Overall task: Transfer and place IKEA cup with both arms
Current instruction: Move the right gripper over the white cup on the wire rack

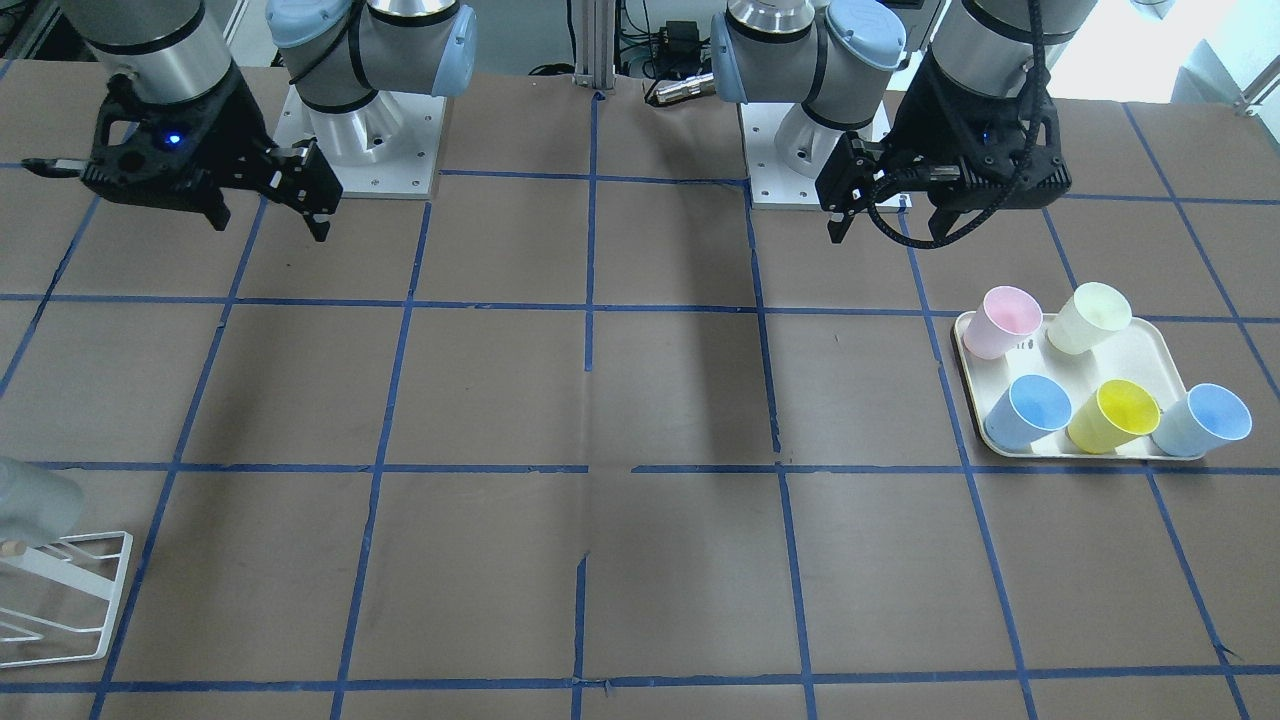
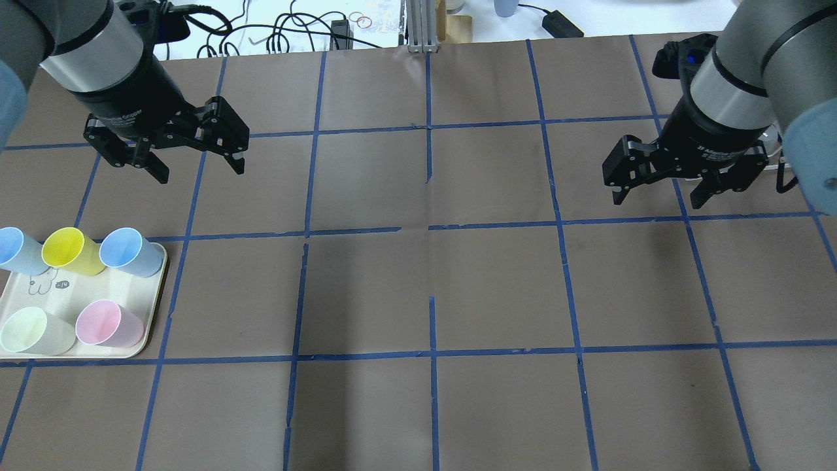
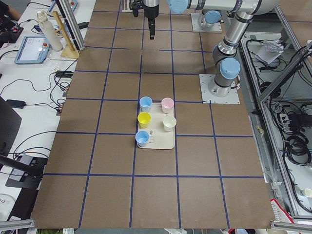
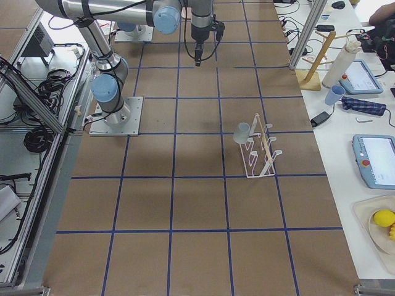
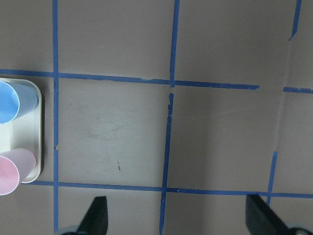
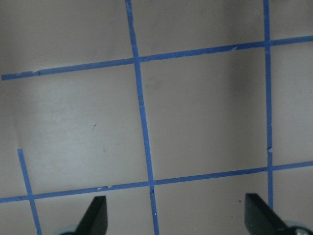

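Observation:
The pale grey IKEA cup (image 1: 35, 505) sits tilted on a white wire rack (image 1: 62, 598) at the table's edge on my right side; it also shows in the exterior right view (image 4: 242, 132). My left gripper (image 2: 199, 171) is open and empty, raised above the table just beyond the tray. My right gripper (image 2: 656, 200) is open and empty, raised above bare table, far from the cup. The left wrist view shows the open fingers (image 5: 96, 216) over the table, and the right wrist view shows its fingers (image 6: 95, 216) the same way.
A cream tray (image 2: 60, 297) on my left holds a pink cup (image 2: 104, 324), a pale yellow-green cup (image 2: 29, 330), a yellow cup (image 2: 68, 250) and two light blue cups (image 2: 127, 250). Blue tape lines grid the brown table.

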Robot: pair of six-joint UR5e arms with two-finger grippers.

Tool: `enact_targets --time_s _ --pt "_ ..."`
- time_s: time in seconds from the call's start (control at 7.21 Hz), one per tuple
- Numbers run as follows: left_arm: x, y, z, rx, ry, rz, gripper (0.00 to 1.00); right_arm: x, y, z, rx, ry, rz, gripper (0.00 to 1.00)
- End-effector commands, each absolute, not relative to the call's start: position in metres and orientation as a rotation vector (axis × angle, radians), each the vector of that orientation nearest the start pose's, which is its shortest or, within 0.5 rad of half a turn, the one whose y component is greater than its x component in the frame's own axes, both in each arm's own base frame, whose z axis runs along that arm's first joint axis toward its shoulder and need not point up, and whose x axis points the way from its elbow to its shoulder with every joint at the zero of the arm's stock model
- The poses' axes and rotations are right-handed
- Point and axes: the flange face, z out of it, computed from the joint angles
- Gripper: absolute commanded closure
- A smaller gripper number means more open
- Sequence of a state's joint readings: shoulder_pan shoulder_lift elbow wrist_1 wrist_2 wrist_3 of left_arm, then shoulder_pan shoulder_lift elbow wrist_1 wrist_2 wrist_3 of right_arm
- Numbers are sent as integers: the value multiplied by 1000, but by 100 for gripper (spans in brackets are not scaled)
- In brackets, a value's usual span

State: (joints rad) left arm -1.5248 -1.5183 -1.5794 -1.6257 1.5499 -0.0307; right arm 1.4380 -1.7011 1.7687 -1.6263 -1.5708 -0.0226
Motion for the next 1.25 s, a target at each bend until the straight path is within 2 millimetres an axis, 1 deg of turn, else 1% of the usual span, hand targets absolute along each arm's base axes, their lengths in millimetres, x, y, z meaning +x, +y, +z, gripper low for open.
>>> enact_targets --time_s 0.0,0.14,0.28,0.42,0.55,0.69,0.83,0.97,1.11 --pt "-114 -474 502 -122 3161 22 0 -4 -477 446 68 3142 -44 0" --pt "-114 -474 502 -121 3161 19 0 -43 -493 437 -19 3158 -110 0" --pt "-114 -474 502 -121 3161 19 0 -72 -506 420 -66 3160 -113 0" --pt "-114 -474 502 -121 3159 19 0 -93 -519 408 -98 3172 -151 0" --pt "-114 -474 503 -121 3161 17 0 -106 -540 389 -167 3190 -220 0" --pt "-114 -474 501 -122 3161 24 0 -115 -557 376 -208 3201 -264 0" --pt "-114 -474 502 -122 3161 22 0 -120 -570 373 -218 3202 -276 0" --pt "-114 -473 501 -122 3161 24 0 -131 -584 365 -251 3205 -290 0" --pt "-114 -474 502 -122 3161 22 0 -149 -589 356 -233 3202 -287 0"
